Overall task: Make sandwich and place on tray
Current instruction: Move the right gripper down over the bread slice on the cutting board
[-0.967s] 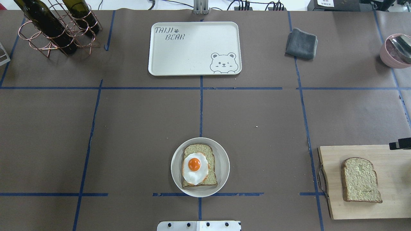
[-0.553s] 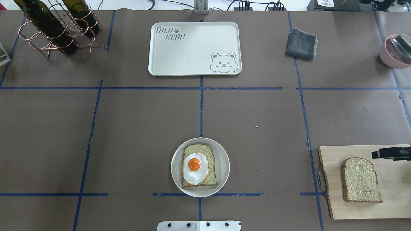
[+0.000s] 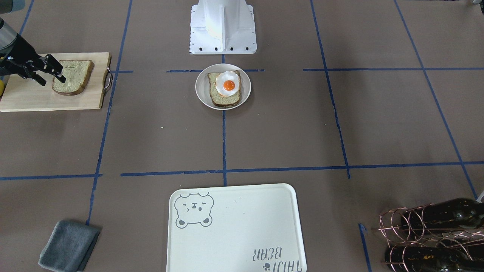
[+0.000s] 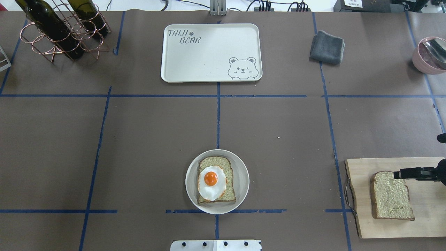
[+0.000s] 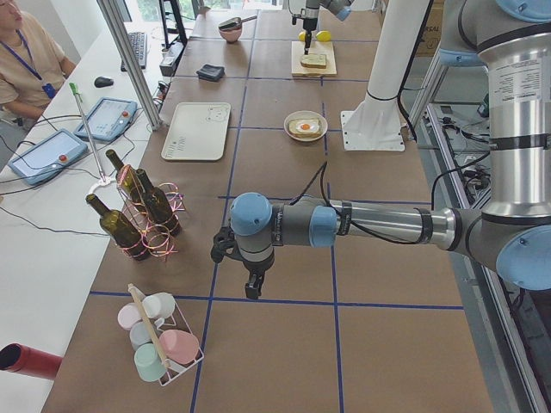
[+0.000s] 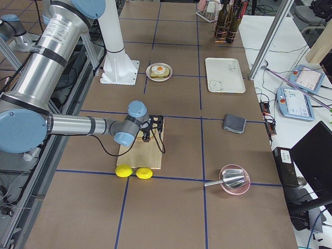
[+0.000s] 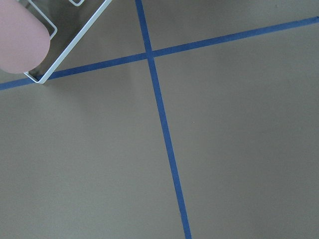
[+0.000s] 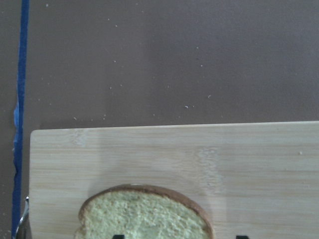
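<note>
Brown-papered table (image 4: 139, 139). Fetching top slice: my right gripper (image 3: 53, 80), jaws apart, over loose bread slice (image 4: 392, 195) on cutting board (image 4: 428, 223); egg-topped slice (image 4: 216, 181) on plate (image 4: 242, 170). Next I lower, pinch, carry over. Jaws of left gripper (image 5: 250, 288): cannot tell.

Overhead looks down from behind the robot base (image 4: 216, 245); the front camera faces back; both share the tray (image 4: 209, 52).

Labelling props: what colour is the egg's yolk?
Orange; the yolk shows best in the overhead view.
</note>
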Controlling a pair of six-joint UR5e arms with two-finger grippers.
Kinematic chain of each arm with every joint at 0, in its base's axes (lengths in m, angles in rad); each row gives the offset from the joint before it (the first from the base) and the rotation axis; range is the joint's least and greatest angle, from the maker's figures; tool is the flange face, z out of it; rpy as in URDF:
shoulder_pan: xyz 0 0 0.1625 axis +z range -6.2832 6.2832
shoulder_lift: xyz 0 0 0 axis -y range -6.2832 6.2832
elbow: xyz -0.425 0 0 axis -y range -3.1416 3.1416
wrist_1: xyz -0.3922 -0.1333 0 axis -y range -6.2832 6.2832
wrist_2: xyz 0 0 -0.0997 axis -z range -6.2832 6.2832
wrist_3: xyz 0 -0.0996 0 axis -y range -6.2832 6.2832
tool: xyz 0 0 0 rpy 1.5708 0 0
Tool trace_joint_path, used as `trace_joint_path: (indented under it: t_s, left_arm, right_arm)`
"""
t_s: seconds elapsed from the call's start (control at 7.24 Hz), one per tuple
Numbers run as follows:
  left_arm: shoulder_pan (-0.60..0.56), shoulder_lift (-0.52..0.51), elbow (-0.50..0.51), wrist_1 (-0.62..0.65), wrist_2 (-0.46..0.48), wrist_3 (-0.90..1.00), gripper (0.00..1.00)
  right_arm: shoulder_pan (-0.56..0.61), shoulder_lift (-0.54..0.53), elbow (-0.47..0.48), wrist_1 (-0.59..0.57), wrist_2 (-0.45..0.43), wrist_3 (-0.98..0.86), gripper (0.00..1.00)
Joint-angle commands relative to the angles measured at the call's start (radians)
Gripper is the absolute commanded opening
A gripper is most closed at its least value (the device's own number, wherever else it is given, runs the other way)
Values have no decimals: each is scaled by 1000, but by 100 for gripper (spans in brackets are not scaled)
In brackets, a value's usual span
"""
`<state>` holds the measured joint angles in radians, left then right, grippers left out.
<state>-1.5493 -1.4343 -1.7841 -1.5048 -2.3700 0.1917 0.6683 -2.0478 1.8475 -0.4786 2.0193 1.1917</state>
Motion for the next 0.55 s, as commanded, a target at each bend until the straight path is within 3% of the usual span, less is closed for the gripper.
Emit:
trace_joint_path:
  t_s: [0.0,0.41]
  left_arm:
    - [0,0,0,0,0,0,100]
    - [0,0,5,0,0,0,100]
  right_arm:
    - [-15,-15,-4,2,-1,0,66]
    - [-30,-15,-5,0,2,0,59]
